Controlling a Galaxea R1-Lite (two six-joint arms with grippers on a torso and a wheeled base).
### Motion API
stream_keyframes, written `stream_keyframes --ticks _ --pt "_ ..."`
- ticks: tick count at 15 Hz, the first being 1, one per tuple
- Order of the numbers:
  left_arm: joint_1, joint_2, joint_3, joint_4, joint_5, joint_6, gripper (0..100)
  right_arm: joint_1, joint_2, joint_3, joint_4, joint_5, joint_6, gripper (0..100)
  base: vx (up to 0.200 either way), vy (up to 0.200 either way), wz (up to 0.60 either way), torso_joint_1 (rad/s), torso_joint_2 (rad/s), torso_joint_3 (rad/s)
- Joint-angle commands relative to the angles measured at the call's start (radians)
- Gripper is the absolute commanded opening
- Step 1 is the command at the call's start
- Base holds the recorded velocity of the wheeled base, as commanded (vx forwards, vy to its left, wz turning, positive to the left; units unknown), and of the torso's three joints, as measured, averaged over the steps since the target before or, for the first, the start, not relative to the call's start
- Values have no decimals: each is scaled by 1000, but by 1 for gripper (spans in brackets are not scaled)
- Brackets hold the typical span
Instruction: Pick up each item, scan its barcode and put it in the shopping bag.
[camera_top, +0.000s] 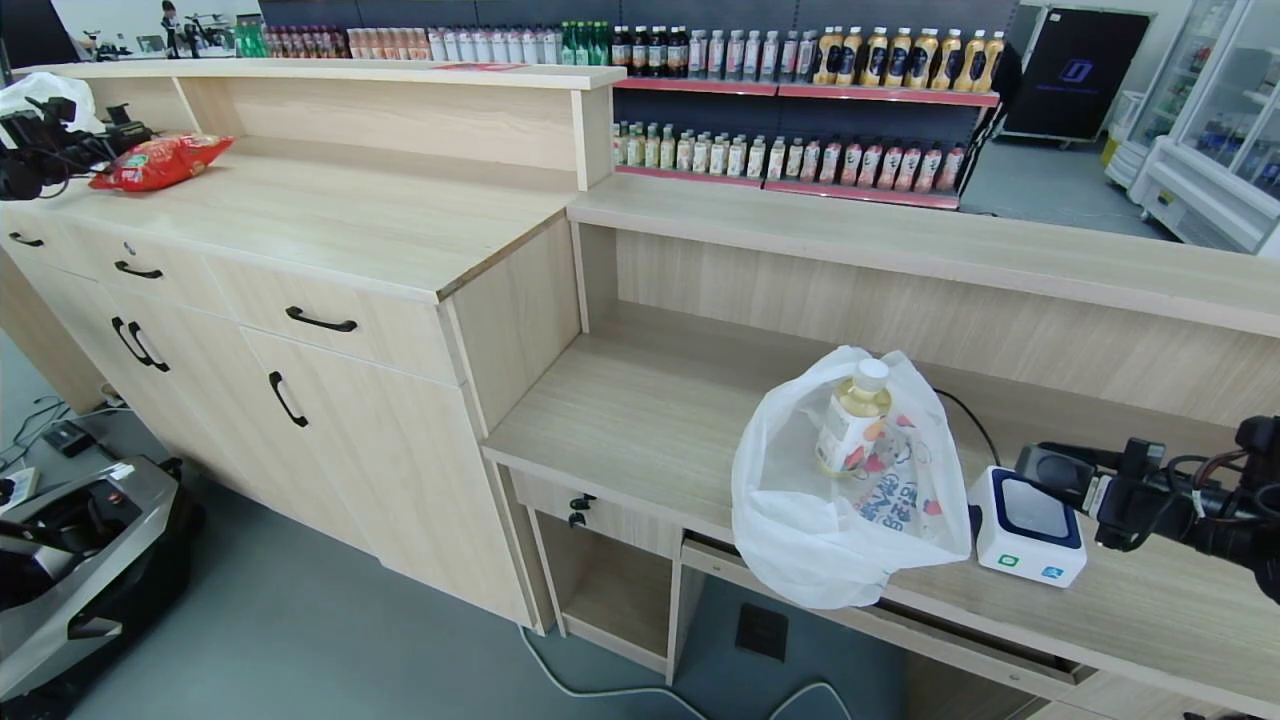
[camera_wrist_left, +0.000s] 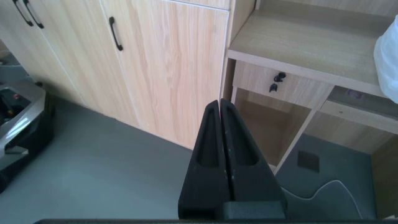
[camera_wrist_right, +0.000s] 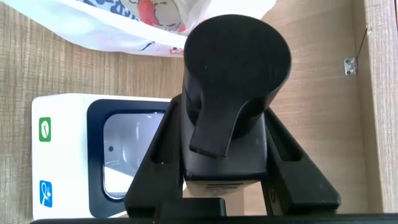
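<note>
1. left jaws: fully closed, the two fingers (camera_wrist_left: 208, 155) pressed flat together with nothing between them. i see them hanging over the grey floor (camera_wrist_left: 93, 162), in front of the cupboard doors (camera_wrist_left: 180, 62).
2. right jaws: spread just wide enough to clamp a black handheld scanner (camera_wrist_right: 230, 81) from both sides, gripping its body below the round head. they sit low over the right end of the counter (camera_top: 640, 410). in the head view the scanner (camera_top: 1058, 467) lies just behind item 3.
3. white scanner box (camera_top: 1030, 525): dark window facing up, resting on the counter directly under the held scanner and just beside the bag. the window (camera_wrist_right: 134, 155) is partly covered by the jaws. i cannot tell whether the scanner touches the box.
4. shopping bag (camera_top: 800, 500): thin white plastic, mouth open upward, standing near the front edge of the counter.
5. bottle (camera_top: 858, 415): pale drink, white cap, roughly upright inside the bag with its neck above the opening.
6. blue and red print: on the bag itself, showing on the plastic beside the bottle.
7. red snack bag (camera_top: 160, 162): lying on the raised counter (camera_top: 330, 215) at far left, well apart from the shopping bag.
8. shelves (camera_top: 800, 90): rows of bottled drinks, behind the counter.
</note>
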Motion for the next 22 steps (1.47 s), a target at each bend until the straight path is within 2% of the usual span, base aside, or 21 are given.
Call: stream_keyframes --ticks 1,5,22 --pt "0 0 0 0 0 0 0 0 12 -7 -3 0 1 0 0 0 0 0 0 0" --pt "0 0 0 0 0 0 0 11 31 -40 -3 0 1 0 0 0 0 0 0 0" --pt "0 0 0 0 0 0 0 20 15 -17 3 -3 1 0 0 0 0 0 0 0"
